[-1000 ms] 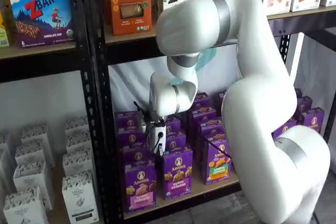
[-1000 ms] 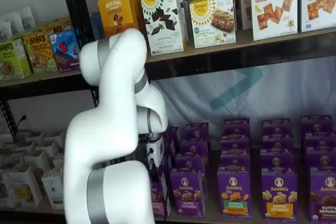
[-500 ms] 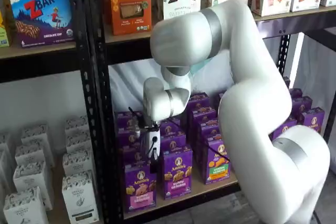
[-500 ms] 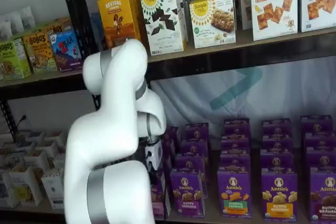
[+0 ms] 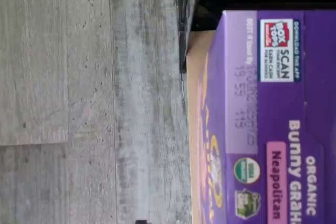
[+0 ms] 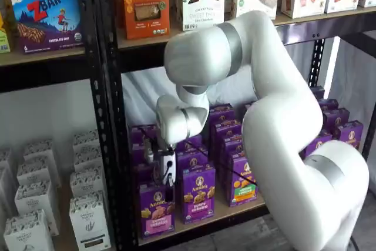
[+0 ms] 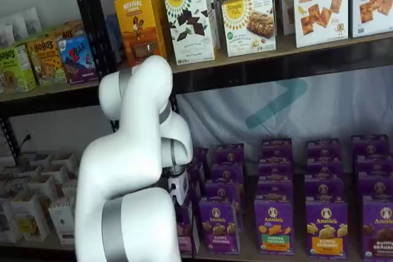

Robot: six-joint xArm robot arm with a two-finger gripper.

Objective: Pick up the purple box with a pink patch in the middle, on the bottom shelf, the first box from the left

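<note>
The purple box with a pink patch [image 6: 156,208] stands upright at the front left of the bottom shelf. In the wrist view its top face [image 5: 262,129] shows close up, with a pink "Neapolitan" label. My gripper [image 6: 167,190] reaches down beside this box, its white body over the row behind. Its black fingers merge with the dark background, so I cannot tell whether they are open or shut. In a shelf view the arm hides most of the gripper; only its white body [image 7: 179,186] shows, with the box [image 7: 185,226] partly behind the arm.
More purple boxes stand right of the target: one with a red patch [image 6: 198,195], one with an orange patch [image 6: 242,184]. A black shelf upright [image 6: 109,116] stands just left. White boxes [image 6: 88,218] fill the neighbouring bay. The grey floor [image 5: 89,98] lies below the shelf edge.
The gripper has moved left and down, from over the second column of purple boxes to beside the leftmost front box. The boxes have not moved.
</note>
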